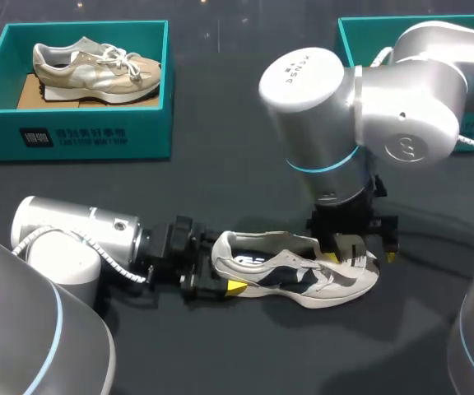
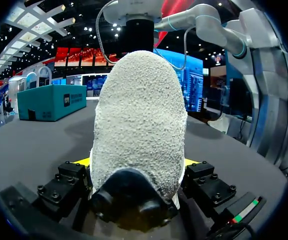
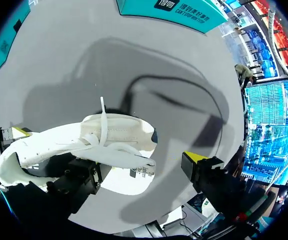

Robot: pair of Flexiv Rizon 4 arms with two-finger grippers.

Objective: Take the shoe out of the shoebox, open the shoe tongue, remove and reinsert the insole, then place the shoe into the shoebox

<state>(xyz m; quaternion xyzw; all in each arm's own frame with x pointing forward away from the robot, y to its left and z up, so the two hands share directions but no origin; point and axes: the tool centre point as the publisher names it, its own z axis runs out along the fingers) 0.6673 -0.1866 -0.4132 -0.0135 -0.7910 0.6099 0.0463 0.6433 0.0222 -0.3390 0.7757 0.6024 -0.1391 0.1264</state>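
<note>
– Head view: the risk?
– The shoe (image 1: 303,276), at the desk's (image 1: 220,189) 6 o'clock, could twist loose if the tongue was tugged hard. The left hand (image 1: 223,270) gripped it from 9 o'clock; the right hand (image 1: 359,255) hung over its 3 o'clock end.
– Left wrist?
– Heel clamped between both fingers.
– Right wrist?
– Spread wide, gripping nothing.

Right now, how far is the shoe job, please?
Done: the white shoe lies out on the table, not in a box. In hand: the left end effector clamps its heel; the right end effector hangs open at the tongue. Left: no loose insole shows, so the insole steps and the return to the shoebox at the far right seem to remain.
</note>
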